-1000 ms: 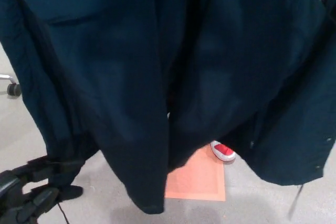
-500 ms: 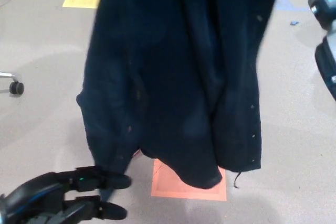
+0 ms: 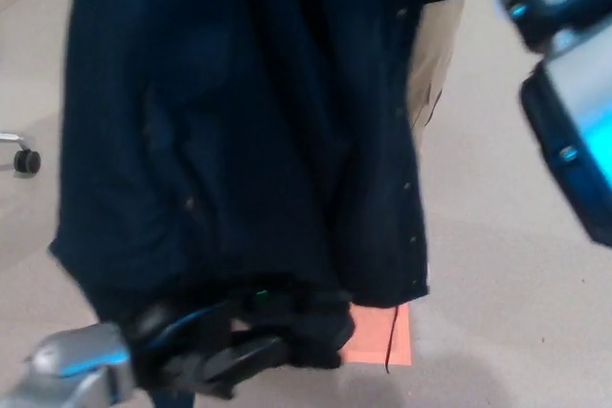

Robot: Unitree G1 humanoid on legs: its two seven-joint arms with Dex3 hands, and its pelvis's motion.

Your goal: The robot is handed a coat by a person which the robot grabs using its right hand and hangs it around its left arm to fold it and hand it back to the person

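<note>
On my feed, far left, a chair caster [image 3: 26,161] sits on the grey floor [image 3: 497,265], well clear of everything else. At the bottom left corner my left arm [image 3: 72,370] comes in, grey shell with a blue glow, and at its end the black left hand [image 3: 215,351] is right up against the lower hem of the coat [image 3: 239,121]. The cloth drapes over part of the hand and the picture is blurred there, so I cannot tell whether it is open or closed on the fabric.

The coat is dark navy and fills most of the left and middle of the view. It hangs from above the top edge down to the hand, clear of the floor. A row of small snaps [image 3: 406,183] runs down its right-hand edge, and a thin cord [image 3: 390,341] dangles from the hem at the lower right.

Just below that hem an orange mat [image 3: 387,339] lies on the floor, partly covered from my angle by the coat. Behind the coat's upper right edge I see a person's beige trouser leg [image 3: 435,54].

At the far right my right arm [image 3: 574,112] reaches up, grey and dark with blue lights, blurred. Its hand is out of the picture.
</note>
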